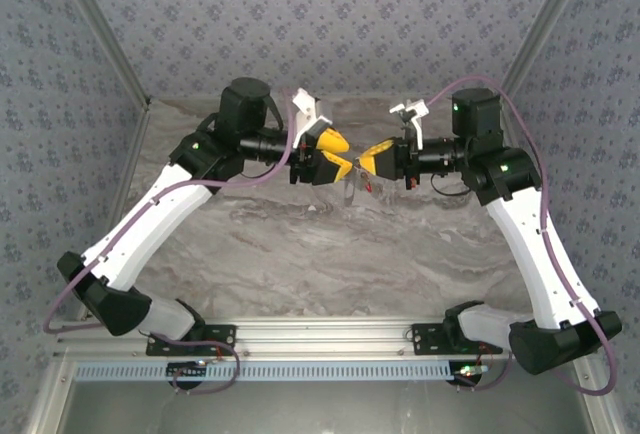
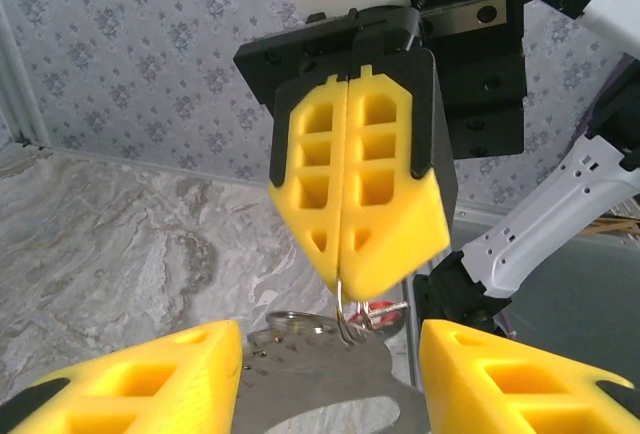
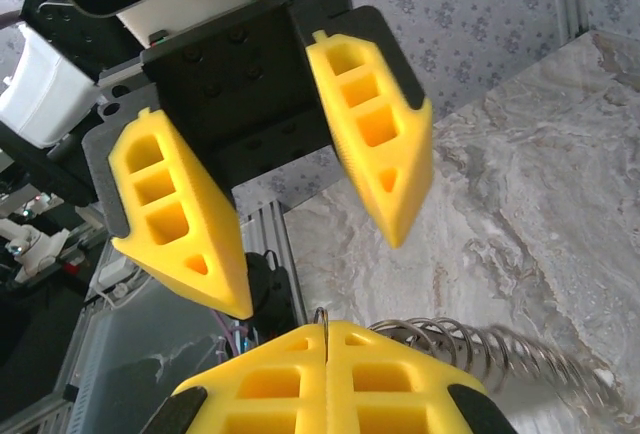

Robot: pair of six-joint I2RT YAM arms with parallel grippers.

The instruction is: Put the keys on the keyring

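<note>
The two arms pointed at each other above the middle of the grey-white marbled desk [image 1: 330, 254], with their tips close together. The right jaws were fully closed. Their yellow plastic fingers [image 2: 380, 204] were pressed flat together, and at the very tip they pinched the keyring [image 2: 342, 304], a thin grey metal wire loop. The loop hung down from that tip, in the air above the desk and between the two arms.

The key [image 2: 378, 308], a tiny silver metal piece with a bright red plastic head, showed just beside the wire. I could not tell whether it was threaded on the loop. A small silver ring [image 2: 274, 321] was at the other side of the wire.

The left jaws stood apart at a middle width and held nothing. The loop was in front of the gap between their yellow fingers [image 3: 185, 224] and touched neither of them. A silver wire coil [image 3: 480, 349] lay just beside the closed fingers.
</note>
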